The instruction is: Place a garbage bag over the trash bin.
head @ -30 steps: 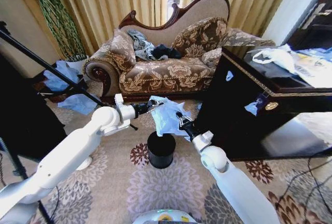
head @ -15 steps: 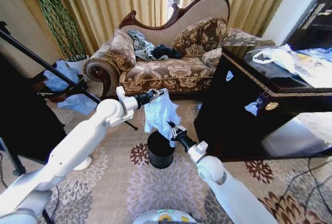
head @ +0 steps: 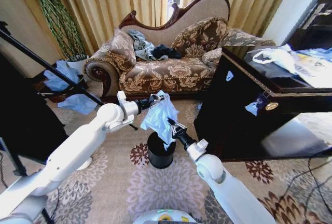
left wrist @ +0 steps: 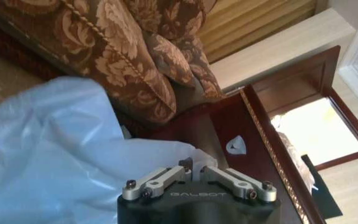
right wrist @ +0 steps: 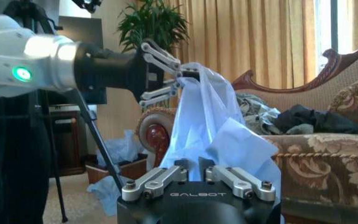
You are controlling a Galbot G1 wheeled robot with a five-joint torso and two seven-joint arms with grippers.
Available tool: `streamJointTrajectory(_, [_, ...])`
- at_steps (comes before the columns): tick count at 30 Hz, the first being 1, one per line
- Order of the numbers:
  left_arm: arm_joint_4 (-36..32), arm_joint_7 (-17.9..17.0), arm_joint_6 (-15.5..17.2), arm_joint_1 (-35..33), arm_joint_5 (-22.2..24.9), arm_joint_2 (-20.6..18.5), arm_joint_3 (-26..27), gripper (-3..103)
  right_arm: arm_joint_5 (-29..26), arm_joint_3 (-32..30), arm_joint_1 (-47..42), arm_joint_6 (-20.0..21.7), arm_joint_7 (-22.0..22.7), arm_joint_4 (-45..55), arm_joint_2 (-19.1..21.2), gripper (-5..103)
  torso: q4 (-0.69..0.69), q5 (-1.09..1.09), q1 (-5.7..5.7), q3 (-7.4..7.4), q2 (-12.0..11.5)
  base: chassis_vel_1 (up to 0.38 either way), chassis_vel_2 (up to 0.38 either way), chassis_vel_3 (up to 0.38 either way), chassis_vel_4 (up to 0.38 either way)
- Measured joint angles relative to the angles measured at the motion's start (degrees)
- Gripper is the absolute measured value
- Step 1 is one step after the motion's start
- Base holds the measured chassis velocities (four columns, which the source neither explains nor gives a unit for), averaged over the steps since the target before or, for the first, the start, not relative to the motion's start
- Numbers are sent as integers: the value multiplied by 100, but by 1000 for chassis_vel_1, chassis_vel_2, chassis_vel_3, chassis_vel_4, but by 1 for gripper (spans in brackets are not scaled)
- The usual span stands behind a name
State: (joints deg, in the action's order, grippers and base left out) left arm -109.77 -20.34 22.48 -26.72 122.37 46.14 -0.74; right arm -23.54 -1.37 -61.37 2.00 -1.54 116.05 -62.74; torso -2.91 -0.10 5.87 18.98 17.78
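**Pale blue bag held over black bin**

Head view: garbage bag [head: 161, 117] hangs above trash bin [head: 161, 150], left gripper [head: 160, 98] pinching its top, right gripper [head: 171, 126] slightly open at its side.

Left wrist view: jaws pressed together on plastic.

Right wrist view: left gripper clamps the bag before the sofa [right wrist: 328, 140].

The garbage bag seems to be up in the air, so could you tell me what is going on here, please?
The left arm holds the pale blue garbage bag above the black trash bin on the carpet. The left gripper is shut on the bag's top, and the right gripper is slightly open beside it lower down. The bag hangs bunched between them and is not yet over the bin's rim.
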Motion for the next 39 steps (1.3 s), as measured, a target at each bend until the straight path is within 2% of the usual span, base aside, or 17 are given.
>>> streamJointTrajectory(5, [162,12,9,171,1,42,-11,0,-70,-204,-251,0,-69,186,67,35,-1,0,0,0,0,0,0,0,0])
streamJointTrajectory(6, [162,12,9,171,1,42,-11,0,-70,-204,-251,0,-69,186,67,35,-1,0,0,0,0,0,0,0,0])
streamJointTrajectory(8, [191,13,14,223,2,65,-37,0,-101,-283,-291,-7,-50,188,73,45,-1,1,0,0,0,0,0,0,0])
streamJointTrajectory(9, [191,13,14,223,2,65,-37,0,-101,-283,-291,-7,-50,188,73,45,-1,1,0,0,0,0,0,0,0])
streamJointTrajectory(11, [193,15,25,251,2,67,-90,0,-230,-319,-281,-5,-36,201,132,56,-1,1,0,0,0,0,0,0,0])
streamJointTrajectory(13, [193,15,28,252,3,63,-102,0,-264,-323,-274,0,-36,211,147,56,-1,1,0,0,0,0,0,0,0])
streamJointTrajectory(16, [136,27,61,243,2,49,-154,0,-677,-283,-171,186,92,284,247,72,-1,0,0,0,0,0,0,0,0])
streamJointTrajectory(17, [136,27,61,243,2,49,-154,0,-677,-283,-171,186,92,284,247,72,-1,0,0,0,0,0,0,0,0])
streamJointTrajectory(19, [88,46,89,230,0,17,-164,0,-748,-254,-35,217,112,199,264,83,-1,0,0,0,0,0,0,0,0])
streamJointTrajectory(20, [88,46,89,230,0,17,-164,0,-748,-254,-35,217,112,199,264,83,-1,0,0,0,0,0,0,0,0])
streamJointTrajectory(23, [43,70,101,210,1,-47,-156,0,-770,-192,159,230,122,-3,226,97,-1,0,0,0,0,0,0,0,0])
streamJointTrajectory(27, [-23,101,118,152,4,-128,-123,0,-784,-141,350,247,126,-212,190,89,0,0,0,0,0,0,0,0,0])
streamJointTrajectory(30, [-150,196,176,15,4,-269,-59,0,-940,-43,599,312,124,-405,228,72,0,1,0,0,0,0,0,0,0])
streamJointTrajectory(31, [-150,196,176,15,4,-269,-59,0,-940,-43,599,312,124,-405,228,72,0,1,0,0,0,0,0,0,0])
streamJointTrajectory(32, [-195,244,195,-49,1,-325,-33,0,-981,4,679,323,121,-451,279,67,0,0,0,0,0,0,0,0,0])
streamJointTrajectory(35, [-266,349,237,-163,-19,-431,-5,0,-1098,77,786,364,110,-463,416,63,0,0,0,0,0,0,0,0,0])
streamJointTrajectory(39, [-369,674,310,-372,-213,-611,12,0,-1477,145,923,562,43,-335,734,61,0,0,0,0,0,0,0,0,0])
